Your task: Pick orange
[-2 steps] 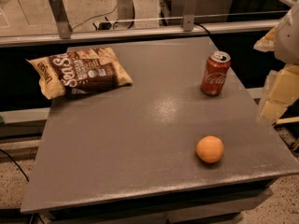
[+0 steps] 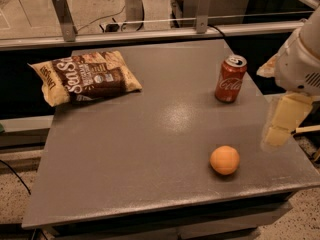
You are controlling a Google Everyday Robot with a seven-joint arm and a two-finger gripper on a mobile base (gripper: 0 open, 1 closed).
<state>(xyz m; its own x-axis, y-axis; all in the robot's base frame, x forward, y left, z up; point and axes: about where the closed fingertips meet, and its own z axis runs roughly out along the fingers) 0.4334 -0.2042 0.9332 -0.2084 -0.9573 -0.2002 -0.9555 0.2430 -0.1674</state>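
Orange [image 2: 224, 160]: not yet grasped
Gripper [image 2: 280, 124]: near the orange, nothing gripped, fully open
Remaining: approach, grasp, lift

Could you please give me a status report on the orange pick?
Gripper hovers at right edge of table, apart from orange. Orange sits front right, untouched. Nothing between them; soda can well behind.

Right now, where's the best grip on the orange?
Grip the orange across its widest middle, straight down from above: it is round and sits free on the table, apart from the soda can. The gripper hangs beside it, over the table edge.
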